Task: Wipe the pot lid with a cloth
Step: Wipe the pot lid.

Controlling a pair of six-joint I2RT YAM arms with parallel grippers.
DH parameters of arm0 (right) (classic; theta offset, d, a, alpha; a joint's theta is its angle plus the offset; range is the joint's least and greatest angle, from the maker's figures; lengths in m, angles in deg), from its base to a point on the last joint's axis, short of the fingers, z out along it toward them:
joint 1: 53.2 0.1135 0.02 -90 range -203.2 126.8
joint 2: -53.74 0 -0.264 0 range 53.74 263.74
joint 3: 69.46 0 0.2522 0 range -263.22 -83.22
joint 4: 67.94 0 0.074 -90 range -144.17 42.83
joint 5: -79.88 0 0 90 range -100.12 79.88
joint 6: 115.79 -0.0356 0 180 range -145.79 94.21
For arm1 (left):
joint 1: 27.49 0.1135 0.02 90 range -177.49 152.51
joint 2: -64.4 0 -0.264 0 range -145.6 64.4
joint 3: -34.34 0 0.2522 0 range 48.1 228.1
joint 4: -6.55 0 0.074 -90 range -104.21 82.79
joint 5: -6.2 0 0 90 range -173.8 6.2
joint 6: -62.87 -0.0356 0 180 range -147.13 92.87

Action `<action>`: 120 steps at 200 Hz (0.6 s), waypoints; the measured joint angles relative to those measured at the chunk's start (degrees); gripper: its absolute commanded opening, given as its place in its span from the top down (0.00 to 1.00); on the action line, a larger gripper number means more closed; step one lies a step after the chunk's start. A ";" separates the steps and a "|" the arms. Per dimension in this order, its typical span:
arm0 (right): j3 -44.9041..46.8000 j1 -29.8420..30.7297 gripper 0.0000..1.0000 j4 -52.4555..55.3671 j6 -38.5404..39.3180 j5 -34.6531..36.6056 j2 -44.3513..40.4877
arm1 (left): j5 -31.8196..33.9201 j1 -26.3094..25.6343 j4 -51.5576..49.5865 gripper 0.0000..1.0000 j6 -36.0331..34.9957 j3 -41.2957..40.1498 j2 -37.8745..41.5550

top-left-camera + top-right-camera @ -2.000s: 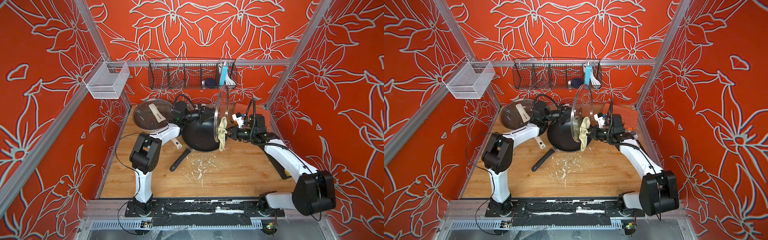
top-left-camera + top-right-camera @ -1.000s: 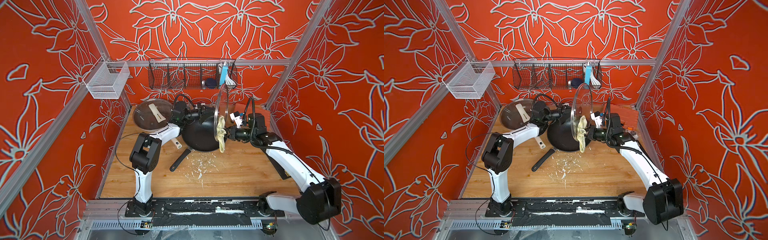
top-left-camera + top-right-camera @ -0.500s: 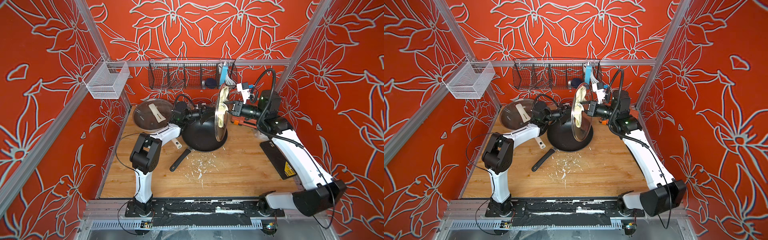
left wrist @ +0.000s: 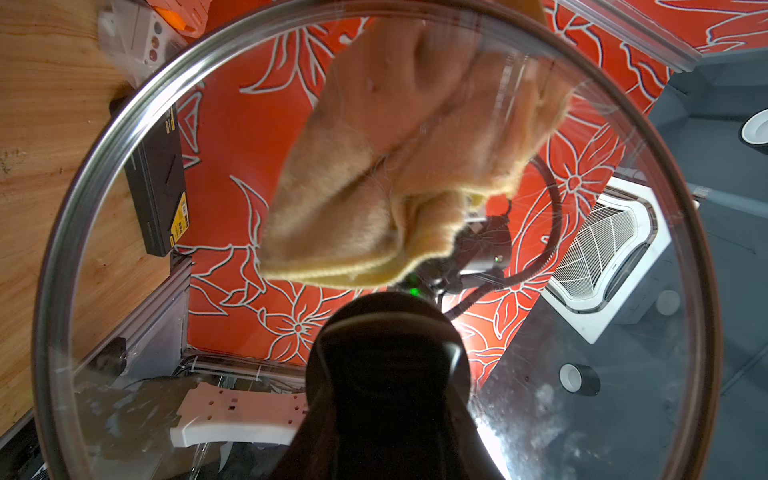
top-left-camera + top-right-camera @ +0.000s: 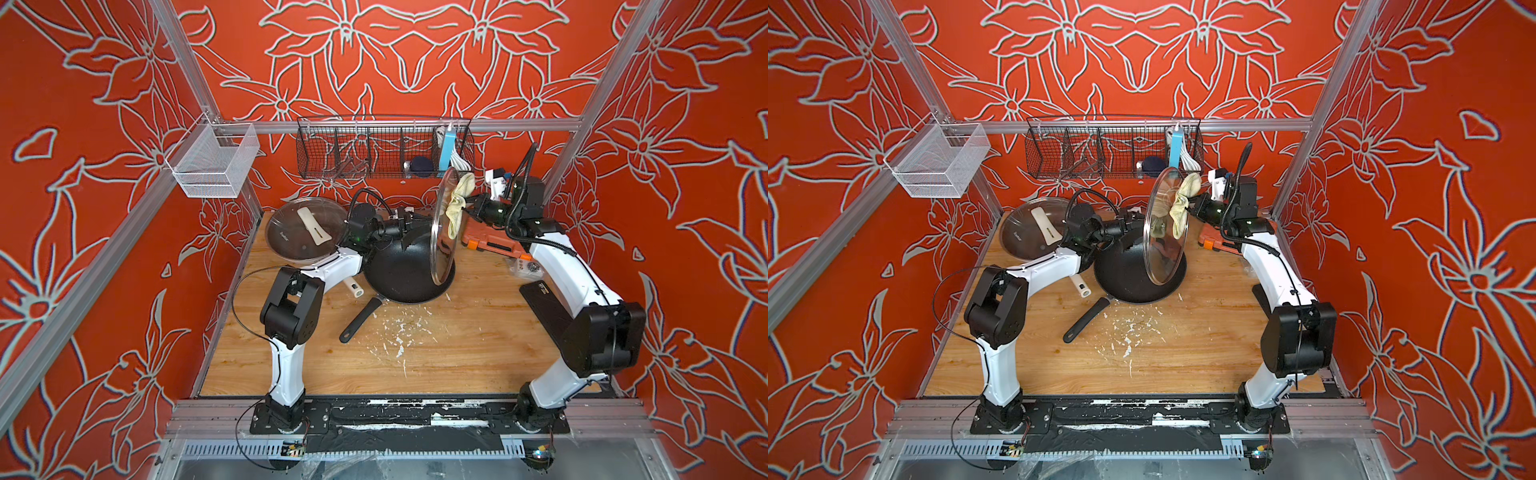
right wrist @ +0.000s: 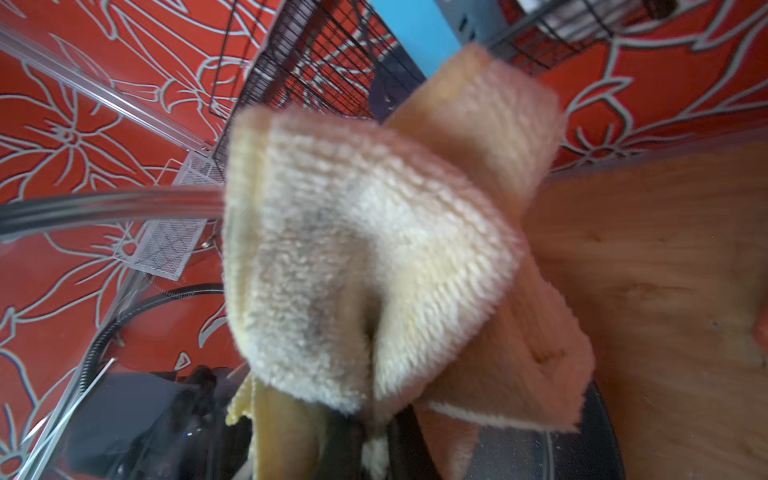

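The pot lid (image 5: 440,253) (image 5: 1158,259), clear glass with a metal rim, stands on edge above a black wok. My left gripper (image 5: 417,222) (image 5: 1136,224) is shut on its black knob (image 4: 386,332), which hides the fingertips in the left wrist view. The cream cloth (image 5: 457,199) (image 5: 1183,197) hangs bunched from my right gripper (image 5: 471,203) (image 5: 1196,203), which is shut on it. It presses against the lid's upper part on the side away from the knob. Through the glass (image 4: 249,124) the cloth (image 4: 395,145) shows flattened. The right wrist view is filled by the cloth (image 6: 353,249), grey-stained, beside the lid's rim (image 6: 104,203).
The black wok (image 5: 407,270) lies under the lid, its handle (image 5: 359,320) pointing forward. A second glass lid (image 5: 305,230) lies at the back left. An orange case (image 5: 490,241) and a flat black box (image 5: 548,307) sit on the right. A wire rack (image 5: 374,149) hangs behind; white crumbs (image 5: 399,336) litter the board.
My right arm has risen and carried the cloth from the lid's lower half up to its upper edge. The left arm and lid have stayed where they were.
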 measured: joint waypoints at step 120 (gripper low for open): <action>21.77 -0.31 1.00 -1.27 2.36 -1.66 -8.09 | 0.31 0.44 -2.16 1.00 -0.37 3.28 -0.26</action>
